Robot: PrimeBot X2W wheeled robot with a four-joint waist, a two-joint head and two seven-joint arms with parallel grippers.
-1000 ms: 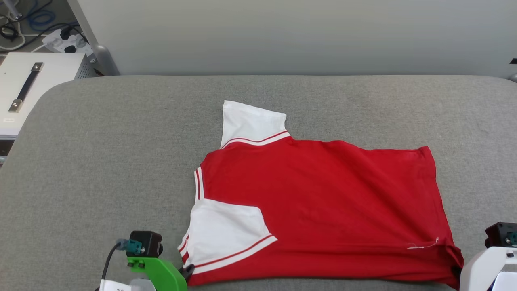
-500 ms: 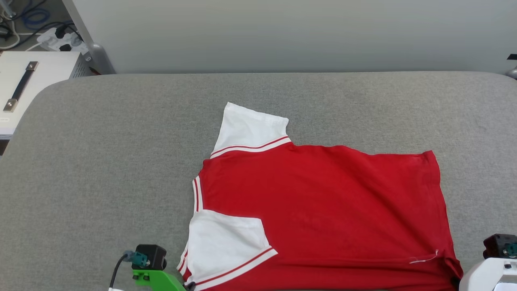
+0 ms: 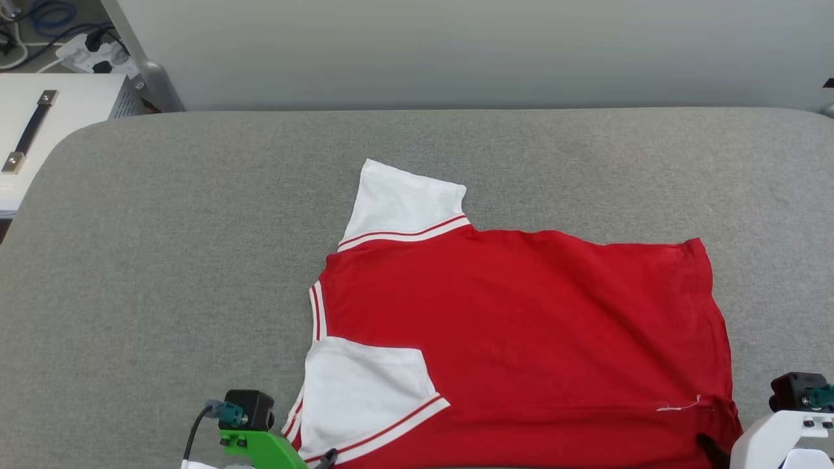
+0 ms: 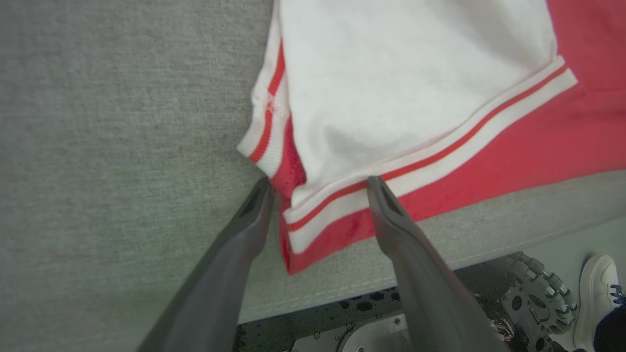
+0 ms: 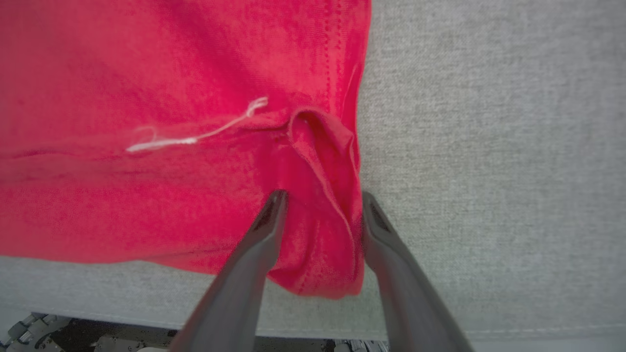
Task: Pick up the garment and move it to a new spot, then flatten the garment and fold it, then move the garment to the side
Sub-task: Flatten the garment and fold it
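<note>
A red T-shirt lay flat near the front edge of the grey worktop. Both claws had just sprung apart, the left claw wide astride a sleeve corner, the right claw parted at the hem corner, holding nothing. Folding looked next.

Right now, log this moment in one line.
red thin-fabric T-shirt with white sleeves: spread on grey fabric surface | left end effector: open, astride sleeve-side corner | right end effector: open, astride hem corner

The red garment lies spread almost flat, near and right of centre. One white sleeve points far; the other lies folded over its near-left corner.
</note>
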